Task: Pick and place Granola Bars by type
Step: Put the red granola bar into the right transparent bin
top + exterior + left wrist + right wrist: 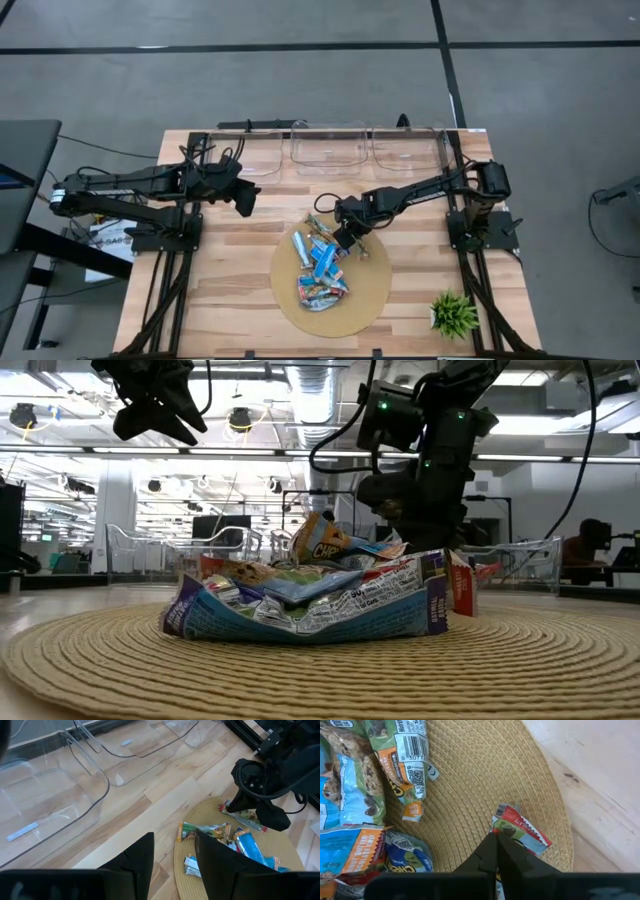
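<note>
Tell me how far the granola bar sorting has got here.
Nothing looks sorted: the clear bins appear empty. In hand: nothing; the right gripper is shut just over a red-and-green bar at the woven mat's edge. The remaining bars are piled there; the left gripper waits open.

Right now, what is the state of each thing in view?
Right gripper: shut and empty, over red-wrapped bar, down at the mat.
Left gripper: open, empty, raised above table.
Granola bars: piled on round woven mat.
Clear bins: look empty.
</note>
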`<state>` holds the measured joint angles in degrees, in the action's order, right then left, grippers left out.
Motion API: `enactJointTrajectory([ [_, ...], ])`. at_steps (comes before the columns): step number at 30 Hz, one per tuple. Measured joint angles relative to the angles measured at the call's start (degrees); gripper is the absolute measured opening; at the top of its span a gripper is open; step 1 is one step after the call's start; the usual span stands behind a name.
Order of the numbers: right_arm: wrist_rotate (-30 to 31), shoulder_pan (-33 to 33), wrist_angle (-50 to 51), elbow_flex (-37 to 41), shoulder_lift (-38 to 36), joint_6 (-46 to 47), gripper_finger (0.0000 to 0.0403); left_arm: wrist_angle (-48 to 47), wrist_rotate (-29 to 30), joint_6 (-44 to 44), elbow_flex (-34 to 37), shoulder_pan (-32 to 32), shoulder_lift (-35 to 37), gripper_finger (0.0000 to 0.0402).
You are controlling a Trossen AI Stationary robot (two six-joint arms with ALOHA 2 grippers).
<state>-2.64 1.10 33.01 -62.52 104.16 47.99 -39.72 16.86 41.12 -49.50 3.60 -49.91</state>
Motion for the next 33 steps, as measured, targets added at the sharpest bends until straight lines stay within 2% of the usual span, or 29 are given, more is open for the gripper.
enactJointTrajectory([
  [9,-0.3,-0.1,-0.7,0.0,0.0,0.0,0.0007,0.0,0.0,-0.3,0.0,0.0,0.0,0.0135],
  [17,-0.5,-0.1,-2.9,-1.4,-0.8,-0.5,0.0067,-0.1,0.0,-1.1,0.0,0.0,0.0,0.0135],
  [21,-0.5,-0.3,0.9,-5.0,-1.4,-2.8,0.0091,-0.4,0.1,-1.1,0.0,0.0,0.0,0.0135],
  [26,-0.2,0.1,13.2,-10.3,-1.4,-5.8,0.0107,-0.4,0.2,-1.1,0.0,0.0,0.0,0.0135],
  [33,0.0,1.9,18.4,-10.7,-1.4,-6.0,0.0123,-0.5,0.4,-2.7,0.0,0.0,0.0,0.0135],
])
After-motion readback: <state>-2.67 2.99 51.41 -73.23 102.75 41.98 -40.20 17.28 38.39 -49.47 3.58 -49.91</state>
